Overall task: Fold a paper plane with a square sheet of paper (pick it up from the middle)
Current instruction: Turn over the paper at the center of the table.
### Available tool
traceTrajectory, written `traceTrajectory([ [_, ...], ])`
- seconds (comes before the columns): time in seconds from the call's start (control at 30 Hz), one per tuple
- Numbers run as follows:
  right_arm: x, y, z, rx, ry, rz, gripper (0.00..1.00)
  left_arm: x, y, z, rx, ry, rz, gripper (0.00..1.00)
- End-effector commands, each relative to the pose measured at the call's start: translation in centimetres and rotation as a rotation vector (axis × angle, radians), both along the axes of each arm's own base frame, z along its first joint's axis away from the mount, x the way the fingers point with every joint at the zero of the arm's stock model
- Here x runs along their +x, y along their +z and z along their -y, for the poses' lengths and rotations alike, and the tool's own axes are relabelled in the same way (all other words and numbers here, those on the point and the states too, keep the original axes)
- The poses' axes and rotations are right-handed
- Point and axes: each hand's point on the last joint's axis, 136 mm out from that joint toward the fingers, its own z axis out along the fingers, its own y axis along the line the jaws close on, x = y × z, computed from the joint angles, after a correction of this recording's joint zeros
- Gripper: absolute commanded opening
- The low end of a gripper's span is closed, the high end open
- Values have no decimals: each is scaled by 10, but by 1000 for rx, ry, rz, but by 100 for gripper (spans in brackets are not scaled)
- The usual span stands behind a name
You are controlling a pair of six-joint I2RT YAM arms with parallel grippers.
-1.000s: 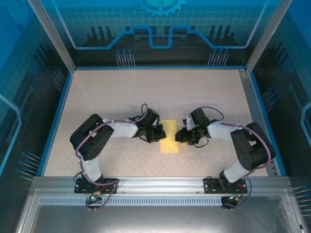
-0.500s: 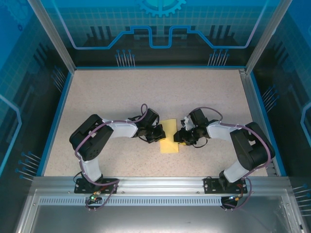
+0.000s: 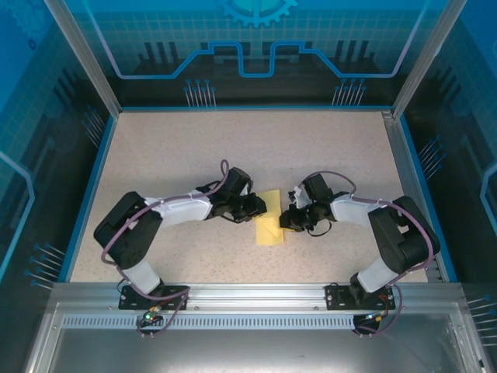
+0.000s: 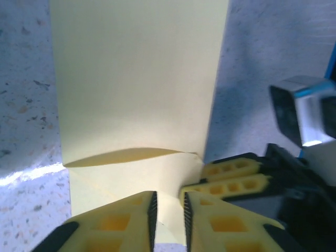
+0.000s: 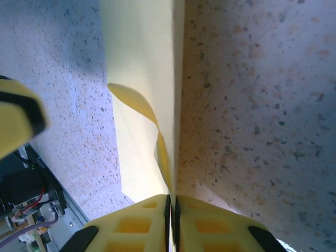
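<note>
The square sheet of paper (image 3: 270,222) is pale yellow and lies folded into a narrow rectangular strip at the table's middle, not a pointed paper plane. One layer lifts in a curl (image 4: 131,156) near its lower end. My left gripper (image 3: 257,208) sits at the strip's left edge. Its jaws (image 4: 168,215) stand slightly apart, with the paper (image 4: 136,79) seen through the gap and nothing pinched. My right gripper (image 3: 286,220) is at the strip's right edge, shut (image 5: 172,202) on the sheet's (image 5: 139,63) long edge, which runs in between the pads. Its yellow fingers (image 4: 231,178) also show in the left wrist view.
The speckled beige table (image 3: 194,155) is bounded by a blue rim (image 3: 89,186) and transparent walls. A metal rail (image 3: 248,294) with both arm bases runs along the near edge. Open tabletop lies beyond the paper.
The left arm has risen over the strip's edge and its jaws have parted a little. The right gripper has closed onto the paper's right edge.
</note>
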Motion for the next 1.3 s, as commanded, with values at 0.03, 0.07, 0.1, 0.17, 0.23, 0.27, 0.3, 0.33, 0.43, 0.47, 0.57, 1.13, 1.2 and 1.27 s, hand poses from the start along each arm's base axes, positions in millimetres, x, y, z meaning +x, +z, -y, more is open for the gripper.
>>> traceTrajectory([
  [0.03, -4, 19, 2, -11, 15, 24, 8, -1, 21, -22, 70, 42, 65, 28],
  [0.07, -4, 24, 6, -36, 11, 33, 8, -1, 25, -28, 87, 52, 81, 28],
  [0.1, -5, 29, 10, -67, 7, 41, 7, -1, 30, -33, 97, 62, 97, 28],
  [0.17, -7, 41, 21, -149, -1, 71, 6, -2, 34, -44, 114, 84, 117, 29],
  [0.23, -8, 58, 33, -247, -15, 114, 5, -2, 38, -56, 119, 116, 134, 30],
  [0.27, -10, 69, 41, -308, -22, 142, 6, -2, 38, -63, 123, 135, 140, 33],
  [0.3, -12, 80, 49, -379, -28, 174, 6, -3, 39, -70, 128, 157, 146, 34],
  [0.33, -12, 91, 58, -451, -40, 208, 7, -3, 39, -77, 135, 176, 152, 37],
  [0.43, -21, 120, 97, -756, -74, 267, 6, -7, 38, -99, 158, 240, 167, 47],
  [0.47, -24, 130, 107, -847, -94, 282, 5, -9, 37, -107, 167, 265, 168, 51],
  [0.57, -28, 152, 121, -1047, -124, 316, 4, -14, 34, -129, 198, 326, 172, 66],
  [1.13, -5, 47, -45, -1069, 174, 134, 7, -54, 18, -234, 428, 600, 175, 87],
  [1.2, -5, 32, -69, -999, 206, 103, 8, -60, 18, -247, 445, 644, 184, 90],
  [1.27, -4, 23, -86, -948, 229, 84, 11, -63, 20, -251, 436, 644, 209, 92],
])
